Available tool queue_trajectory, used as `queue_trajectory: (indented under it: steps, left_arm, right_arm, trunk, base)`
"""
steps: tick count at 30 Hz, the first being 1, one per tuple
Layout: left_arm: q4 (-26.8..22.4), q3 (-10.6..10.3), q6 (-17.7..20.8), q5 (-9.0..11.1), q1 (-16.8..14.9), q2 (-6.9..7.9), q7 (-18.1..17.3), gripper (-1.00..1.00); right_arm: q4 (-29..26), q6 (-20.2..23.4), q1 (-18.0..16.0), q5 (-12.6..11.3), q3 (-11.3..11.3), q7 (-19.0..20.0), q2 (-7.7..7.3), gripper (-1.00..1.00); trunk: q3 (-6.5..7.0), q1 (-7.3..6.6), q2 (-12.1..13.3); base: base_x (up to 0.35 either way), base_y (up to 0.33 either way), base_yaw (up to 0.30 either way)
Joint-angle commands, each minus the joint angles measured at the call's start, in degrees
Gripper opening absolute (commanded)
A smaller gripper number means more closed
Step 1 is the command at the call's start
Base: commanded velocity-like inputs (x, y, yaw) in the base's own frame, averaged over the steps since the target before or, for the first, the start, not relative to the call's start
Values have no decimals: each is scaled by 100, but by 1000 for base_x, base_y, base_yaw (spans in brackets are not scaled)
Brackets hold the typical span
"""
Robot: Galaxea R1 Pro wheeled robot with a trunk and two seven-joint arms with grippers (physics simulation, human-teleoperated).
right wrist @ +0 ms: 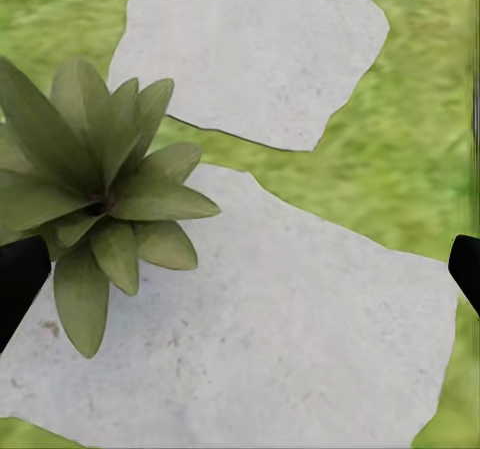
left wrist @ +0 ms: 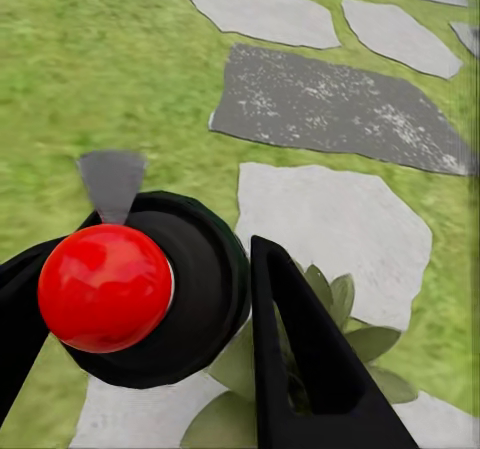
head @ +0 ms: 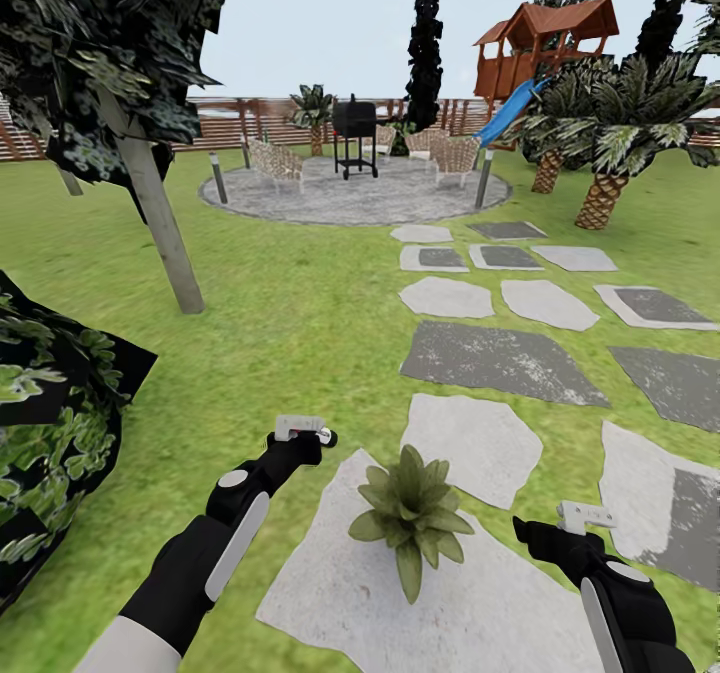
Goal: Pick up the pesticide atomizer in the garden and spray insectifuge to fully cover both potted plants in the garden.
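One potted plant [head: 410, 513], a low rosette of olive-green leaves, stands on a pale stepping stone [head: 330, 573] between my two arms. My left gripper [head: 305, 443] hangs left of and above it, shut on the pesticide atomizer [left wrist: 105, 287], which I see end-on as a dark round body with a red part. Beyond the left fingers [left wrist: 300, 359] the plant's leaves [left wrist: 335, 304] show. My right gripper [head: 535, 538] stands open to the plant's right, nothing between its fingers. The plant [right wrist: 100, 199] lies off to one side in the right wrist view.
A dark leafy bush [head: 50, 433] crowds the left side, with a tree trunk [head: 165, 233] behind it. Grey stepping stones [head: 500, 358] lead over the lawn to a round paved patch [head: 350, 198] with a grill and chairs. Palms [head: 610, 143] and a wooden fence [head: 230, 123] stand further back.
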Motion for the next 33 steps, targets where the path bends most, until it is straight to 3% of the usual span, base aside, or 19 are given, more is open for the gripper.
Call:
queue_trajectory:
  steps: [1,10,20,25,26,32,33]
  left_arm:
    - [-8,-2,27,40,-2,2,9,-100]
    - [-8,10,27,63,-2,13,5,-100]
    - [-101,-18,53,95,6,29,-43,-100]
    - [-467,30,995,87,12,98,-66,-100]
    - [-566,34,1179,86,13,179,-69,-100]
    - [-1461,40,2106,112,22,1148,-124,-100]
    - [-1528,44,2264,115,23,1298,-268,-100]
  right_arm:
    - [-6,29,-4,2,-4,14,0,100]
    - [-6,31,-4,2,-5,14,-5,100]
    - [-6,26,-4,0,-3,14,-24,100]
    - [-6,23,-4,-1,-4,15,-25,100]
    - [-6,23,-4,-1,-1,15,-25,100]
    - [-7,23,-4,-4,0,16,-25,100]
    - [-6,23,-4,-5,0,18,-29,100]
  trunk:
    - [2,1,-2]
    - [55,1,-2]
    - [64,1,-2]
    - [64,1,-2]
    - [64,1,-2]
    - [64,1,-2]
    - [64,1,-2]
  base:
    - [122,7,-222]
    - [83,1,-213]
    - [6,0,-28]
    - [0,0,0]
    - [0,0,0]
    - [0,0,0]
    - [0,0,0]
